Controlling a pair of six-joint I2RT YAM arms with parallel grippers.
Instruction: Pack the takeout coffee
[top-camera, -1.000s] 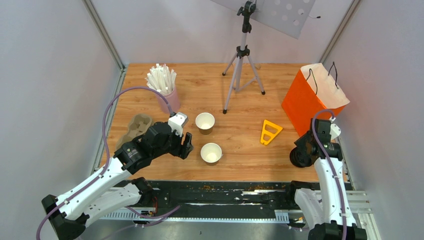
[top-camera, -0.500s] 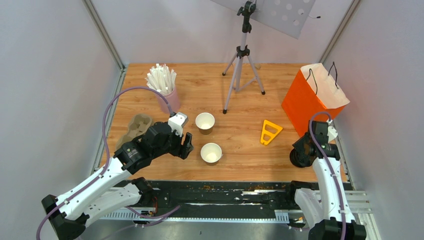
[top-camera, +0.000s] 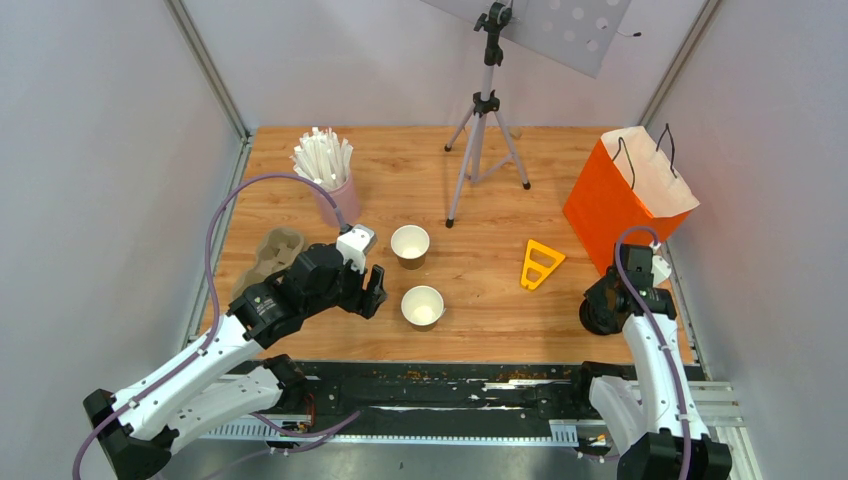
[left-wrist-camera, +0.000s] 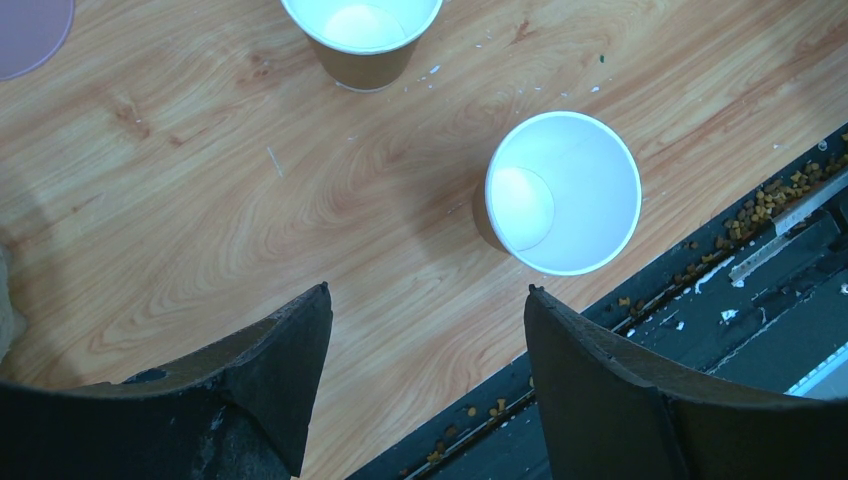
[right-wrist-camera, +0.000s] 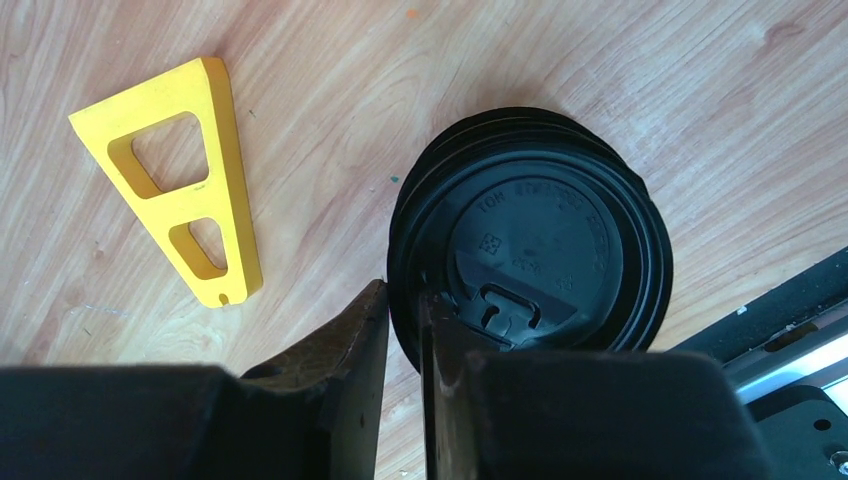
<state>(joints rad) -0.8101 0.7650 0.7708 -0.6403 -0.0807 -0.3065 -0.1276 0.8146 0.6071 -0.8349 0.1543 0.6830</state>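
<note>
Standing upright mid-table, white insides showing: near paper cup (top-camera: 422, 305) and far paper cup (top-camera: 410, 243). Hovering just left of the near one, fingers spread wide, holding nothing: left gripper (left-wrist-camera: 425, 292). Closing in on the black lid (right-wrist-camera: 540, 230) at its rim, fingers narrow, beside the orange bag (top-camera: 615, 205): right gripper (right-wrist-camera: 402, 292). Nearby, flat on wood: yellow wedge (right-wrist-camera: 222, 150).

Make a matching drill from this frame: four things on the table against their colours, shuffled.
Things:
1. bag
2. lids
3. wedge
4. stick cup

Colours:
a. pink
b. black
c. orange
d. yellow

Pairs: 1-c, 2-b, 3-d, 4-a
</note>
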